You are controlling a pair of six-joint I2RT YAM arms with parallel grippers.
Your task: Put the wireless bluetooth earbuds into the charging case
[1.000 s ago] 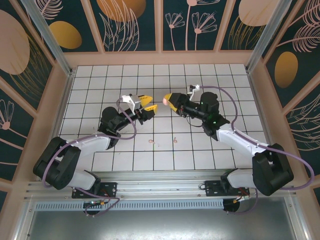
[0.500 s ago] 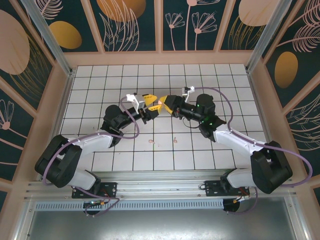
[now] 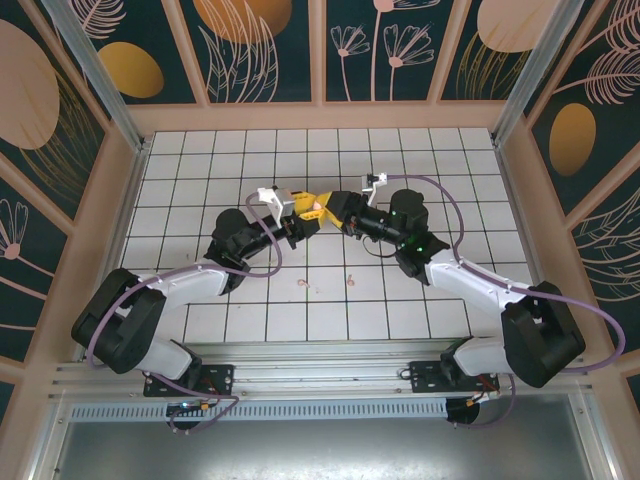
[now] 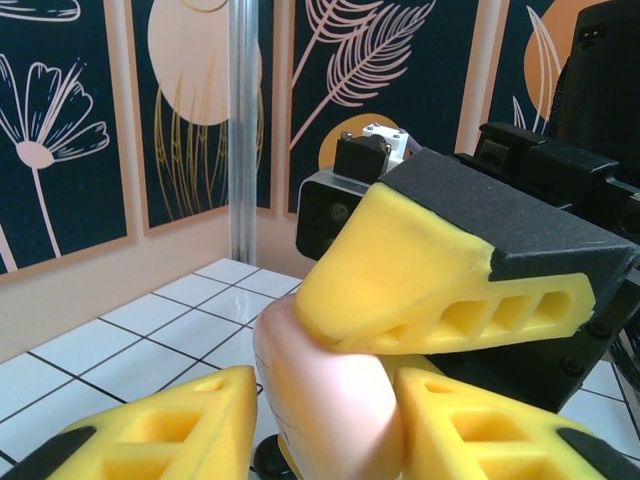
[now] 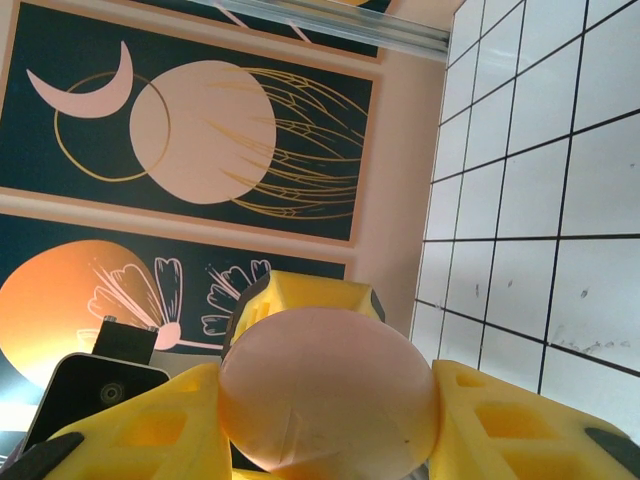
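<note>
left fingers (image 4: pixel 230 420): clasping pink case (image 4: pixel 325 400) | right fingers (image 5: pixel 480 385): clasping same case | pink earbuds (image 3: pixel 303 284) loose on table (image 3: pixel 180 160)

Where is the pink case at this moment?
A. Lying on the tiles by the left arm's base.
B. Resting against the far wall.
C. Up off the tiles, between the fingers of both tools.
C: the pink case sits raised, between the fingers of the left tool and of the right tool at once.
</note>
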